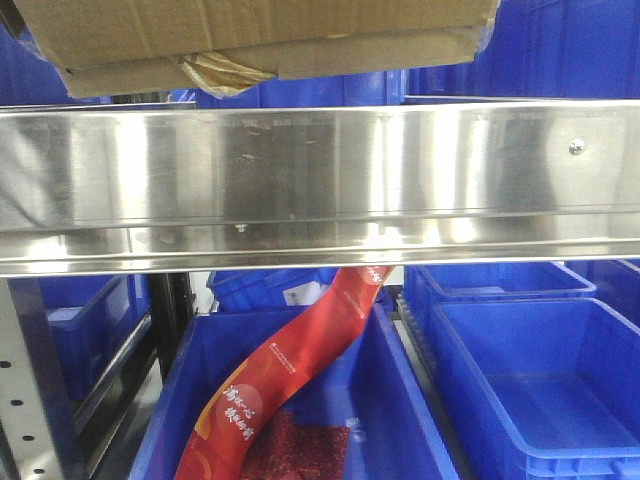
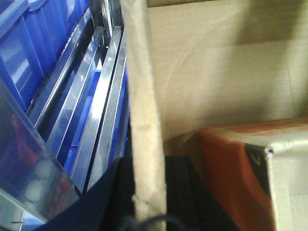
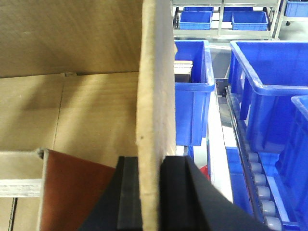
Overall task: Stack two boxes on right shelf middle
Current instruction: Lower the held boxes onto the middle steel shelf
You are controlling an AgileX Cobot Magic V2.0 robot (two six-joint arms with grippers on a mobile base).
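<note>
A brown cardboard box (image 1: 250, 40) sits at the top of the front view, its underside just above the shiny steel shelf lip (image 1: 320, 180). It does not touch the shelf level, since blue bins show in the gap between its bottom edge and the lip. The box's long axis runs left to right, parallel with the lip, and its bottom edge slopes slightly, lower at the left. A scrap of torn yellowish tape (image 1: 215, 70) hangs from its underside near the left. Only one box can be made out here; whether a second lies beneath or within it is unclear.

The left gripper (image 2: 149, 192) is clamped on the box's left wall (image 2: 144, 120), with black fingers (image 2: 180, 192) pressing either side of the thin cardboard edge. Inside the box, an orange and black carton corner (image 2: 240, 178) lies close to that wall. Outside the wall, steel shelf rails (image 2: 96, 106) run beside it with only a narrow gap, and blue bins (image 2: 33, 48) stand further left.

The right gripper (image 3: 150, 192) likewise pinches the right wall (image 3: 156, 96), its black pads (image 3: 175, 192) tight on both faces. A reddish-brown carton (image 3: 72, 187) rests inside the box near this grip. To the outside, a blue bin (image 3: 192, 91) stands near the wall, and more bins (image 3: 269, 96) with a roller track (image 3: 257, 187) lie beyond.

Below the shelf lip, a blue bin (image 1: 400, 400) holds a red packet (image 1: 280, 380), well apart from the box.
</note>
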